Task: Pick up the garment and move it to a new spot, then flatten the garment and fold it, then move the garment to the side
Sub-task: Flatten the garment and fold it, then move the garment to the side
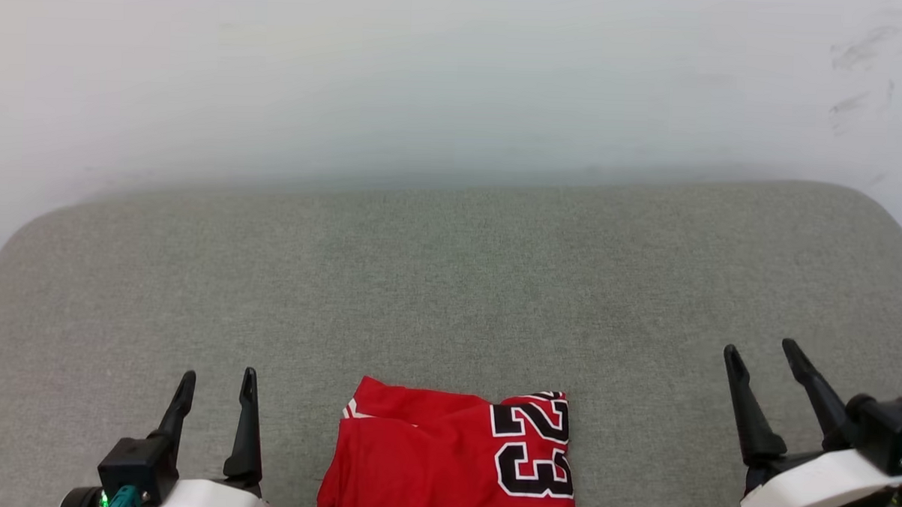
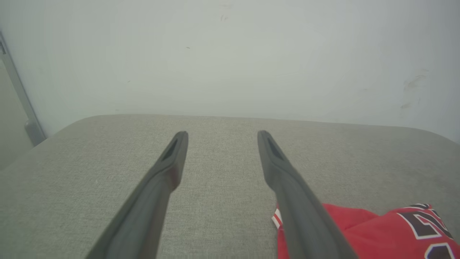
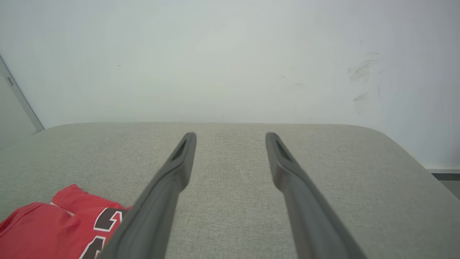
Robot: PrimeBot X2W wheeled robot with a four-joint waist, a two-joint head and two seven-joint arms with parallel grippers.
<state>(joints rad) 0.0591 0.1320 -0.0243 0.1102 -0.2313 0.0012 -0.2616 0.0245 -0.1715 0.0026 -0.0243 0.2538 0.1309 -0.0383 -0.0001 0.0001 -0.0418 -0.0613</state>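
Head view first: the left gripper [image 1: 219, 374] has its fingers spread wide with nothing between them, and the right gripper [image 1: 760, 347] is spread just as wide and empty too. The garment [image 1: 429, 463] lies doubled over on the grey cushion [image 1: 450, 283] between the two. It is near the left gripper's inner side and well apart from the right one, with the "23" face up.

Left wrist view: the left gripper [image 2: 222, 133] has its fingers parted over bare cushion. The garment [image 2: 377, 230] sits low to this gripper's right, partly hidden behind its right finger and not between the fingers.

Right wrist view: the right gripper [image 3: 230, 135] is parted wide, with the garment [image 3: 54, 223] low to its left, behind the left finger.

The danger as I read it: a pinch on that doubled cloth could catch one layer only and drag the rest, or grab every layer and lift a lump that won't spread flat.

The count: one garment, two grippers, four fingers, one cushion.
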